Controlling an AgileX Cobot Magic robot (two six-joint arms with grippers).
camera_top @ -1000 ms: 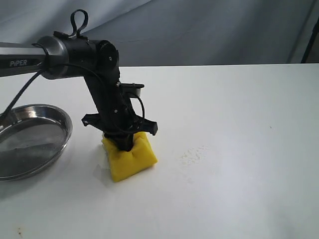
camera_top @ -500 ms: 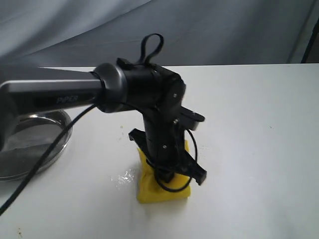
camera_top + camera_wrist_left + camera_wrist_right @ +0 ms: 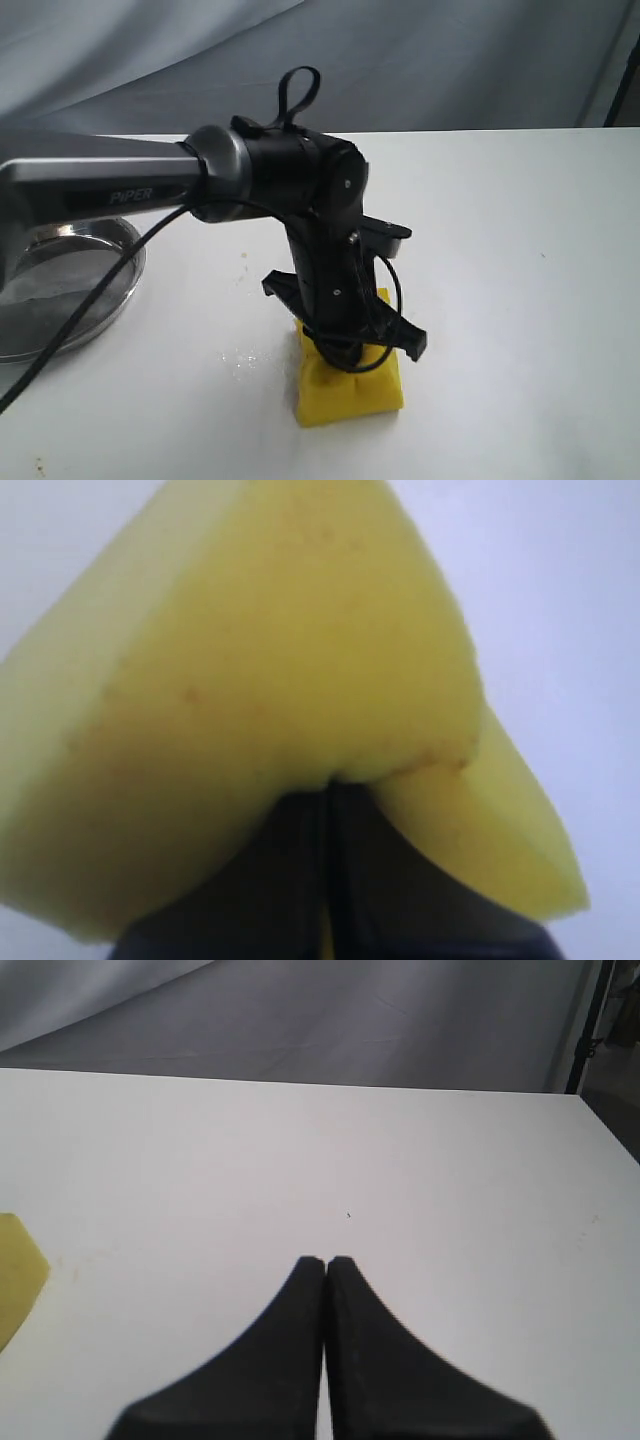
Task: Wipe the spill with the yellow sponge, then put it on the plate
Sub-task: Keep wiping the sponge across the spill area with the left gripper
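The yellow sponge rests on the white table near its front edge, pinched in the middle by my left gripper, which is shut on it from above. In the left wrist view the sponge fills the picture, dented where the left gripper bites into it. The steel plate lies at the far left, partly behind the left arm. No amber spill shows; the spot under the sponge is hidden. My right gripper is shut and empty over bare table, with a sponge corner at that view's edge.
A small wet glint marks the table to the left of the sponge. The long left arm stretches from the left edge over the plate. A grey cloth backdrop hangs behind the table's far edge.
The left gripper has dragged the sponge from beside the plate rightward and toward the front, over the speckled residue patch, which no longer shows. A wet glint remains along the path.
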